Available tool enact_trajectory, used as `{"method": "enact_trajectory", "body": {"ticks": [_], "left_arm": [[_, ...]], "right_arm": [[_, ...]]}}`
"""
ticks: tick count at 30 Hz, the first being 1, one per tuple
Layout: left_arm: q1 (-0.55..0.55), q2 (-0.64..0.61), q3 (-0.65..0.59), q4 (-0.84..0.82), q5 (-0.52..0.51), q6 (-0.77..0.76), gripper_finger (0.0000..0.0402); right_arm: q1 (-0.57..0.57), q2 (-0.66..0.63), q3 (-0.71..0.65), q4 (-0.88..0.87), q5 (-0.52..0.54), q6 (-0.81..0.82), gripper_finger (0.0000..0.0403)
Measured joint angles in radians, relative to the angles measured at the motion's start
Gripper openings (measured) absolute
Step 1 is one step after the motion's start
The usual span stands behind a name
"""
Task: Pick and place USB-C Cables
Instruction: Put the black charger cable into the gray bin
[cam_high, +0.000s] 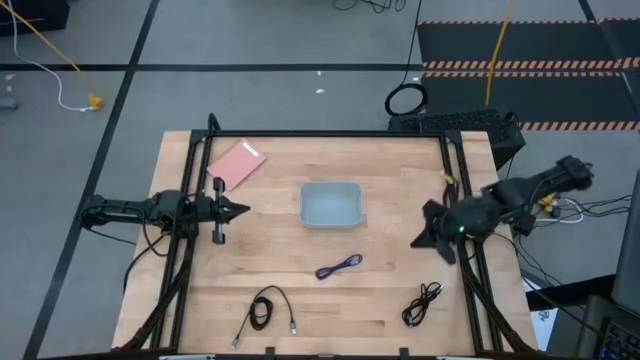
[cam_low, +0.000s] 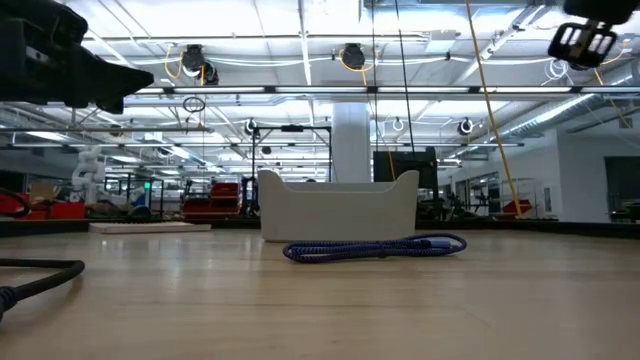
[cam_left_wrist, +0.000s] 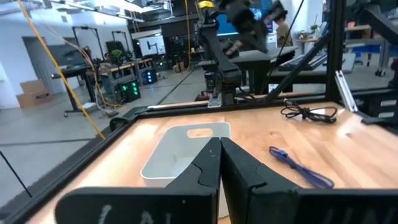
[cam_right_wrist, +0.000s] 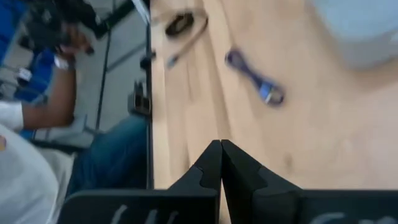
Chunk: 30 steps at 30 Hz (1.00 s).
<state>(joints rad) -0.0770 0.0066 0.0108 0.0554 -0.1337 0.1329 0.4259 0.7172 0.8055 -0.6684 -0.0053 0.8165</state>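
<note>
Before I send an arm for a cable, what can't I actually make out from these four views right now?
- Bin interior: low view is blocked by its near wall; left wrist view partly by the left gripper.
- Black cable in low view: only a piece shows, cut by the edge.
- Dark brownish cable: plugs too small overhead, absent from low view.
- Purple-blue cable: blurred in the view behind the right gripper.

1. Bin (cam_high: 330, 204), pale grey, open top: centre of table (cam_high: 380, 300), nearer far edge.
2. Pink pad (cam_high: 236, 164), flat, tilted: far-left corner.
3. Black cable ring (cam_high: 406, 100): on floor beyond far edge.
4. Person (cam_right_wrist: 37, 124), seated beside table, right wrist view only.
</note>
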Motion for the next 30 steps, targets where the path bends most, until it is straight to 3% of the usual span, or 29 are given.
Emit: {"method": "enact_trajectory", "body": {"ticks": [7,14,21,30], "left_arm": [[0.000,0.000,0.000,0.001,0.000,-0.050,0.0010],[0.000,0.000,0.000,0.025,0.003,-0.072,0.0010],[-0.006,0.051,0.011,0.103,0.071,-0.067,0.0010],[-0.047,0.301,0.148,0.104,0.073,-0.070,0.0010]], "right_arm": [[0.223,0.166,0.000,0.002,0.005,0.222,0.0000],[0.371,0.301,0.000,0.006,0.002,0.373,0.0000],[0.441,0.379,0.000,0.005,0.000,0.429,0.0012],[0.456,0.442,0.000,-0.021,0.001,0.404,0.0089]]}}
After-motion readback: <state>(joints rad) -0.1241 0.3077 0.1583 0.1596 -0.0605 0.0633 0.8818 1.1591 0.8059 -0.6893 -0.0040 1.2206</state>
